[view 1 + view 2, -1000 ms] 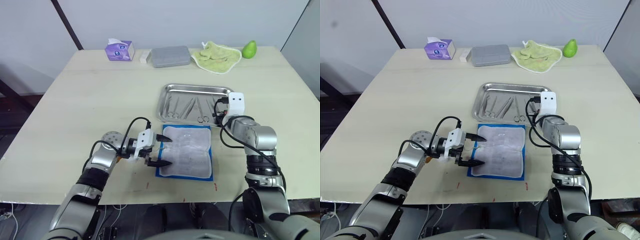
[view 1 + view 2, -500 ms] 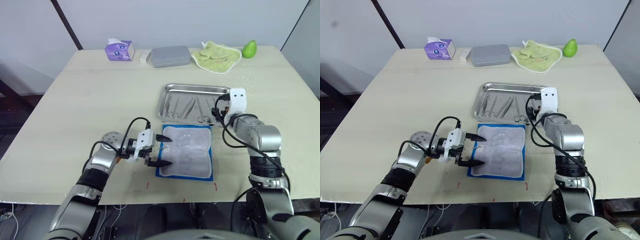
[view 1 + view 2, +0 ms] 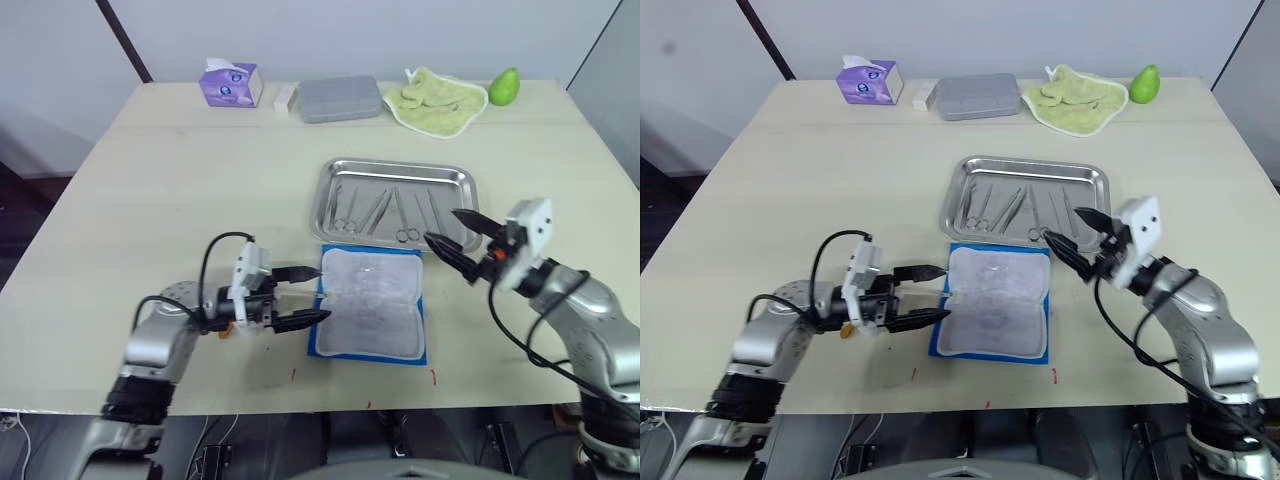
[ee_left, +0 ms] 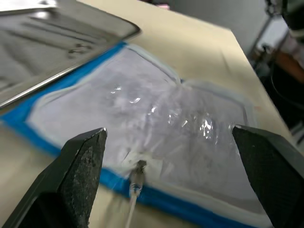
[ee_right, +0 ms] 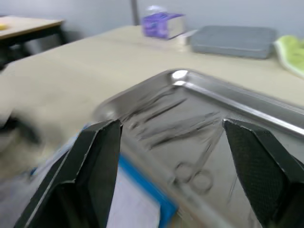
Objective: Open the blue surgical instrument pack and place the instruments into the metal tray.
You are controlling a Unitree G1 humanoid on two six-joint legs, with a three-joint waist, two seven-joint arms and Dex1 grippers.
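**Right arm pulled off the tray**

Eye views: I see right gripper has backed away from tray, fingers apart, empty. Instruments in tray; pack open, looks emptied.

Wrist views: left gripper spread wide at pack's edge. Likely done.

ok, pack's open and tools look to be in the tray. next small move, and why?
Probably pull both arms back and stop. The pack lies open flat, its clear pockets looking empty, and the tools lie in the tray. The left gripper hangs open at the pack's left edge, and the right gripper is open near the tray's right front corner, holding nothing.
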